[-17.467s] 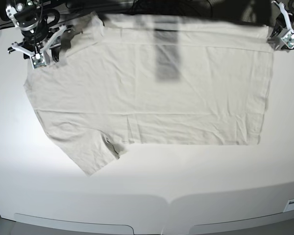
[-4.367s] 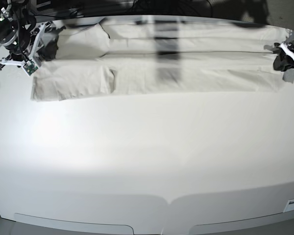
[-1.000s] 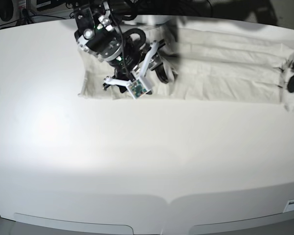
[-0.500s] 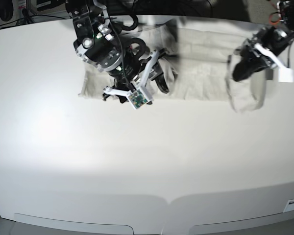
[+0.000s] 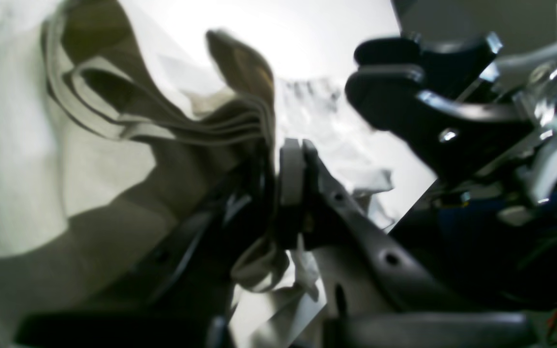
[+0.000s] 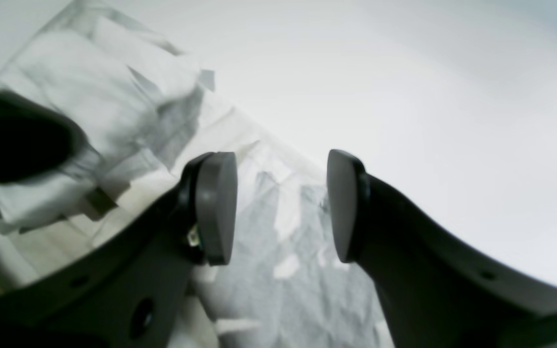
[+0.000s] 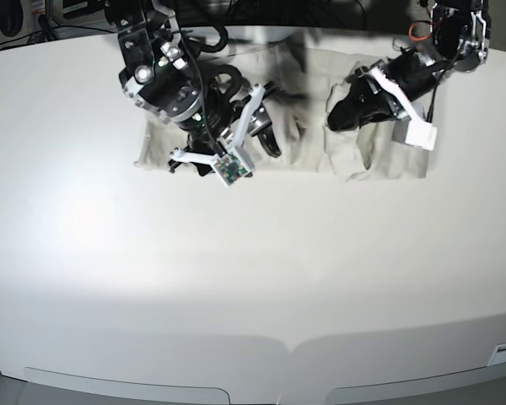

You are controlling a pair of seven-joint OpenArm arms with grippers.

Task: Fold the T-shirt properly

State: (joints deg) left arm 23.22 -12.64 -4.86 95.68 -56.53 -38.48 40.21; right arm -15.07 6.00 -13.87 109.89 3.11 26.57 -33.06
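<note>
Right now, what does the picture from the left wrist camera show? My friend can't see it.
The left gripper is shut on a bunched stack of pale T-shirt layers, lifted up close to the camera. The other arm's dark gripper sits blurry to the right, with the white table bright behind.

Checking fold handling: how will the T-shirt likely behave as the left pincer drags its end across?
Probably floppy: the T-shirt droops in loose layered folds from the shut left pincer. Likely light, since one pinch carries several layers. It may bunch rather than slide flat, judging by its wrinkles near the open right pincer.
</note>
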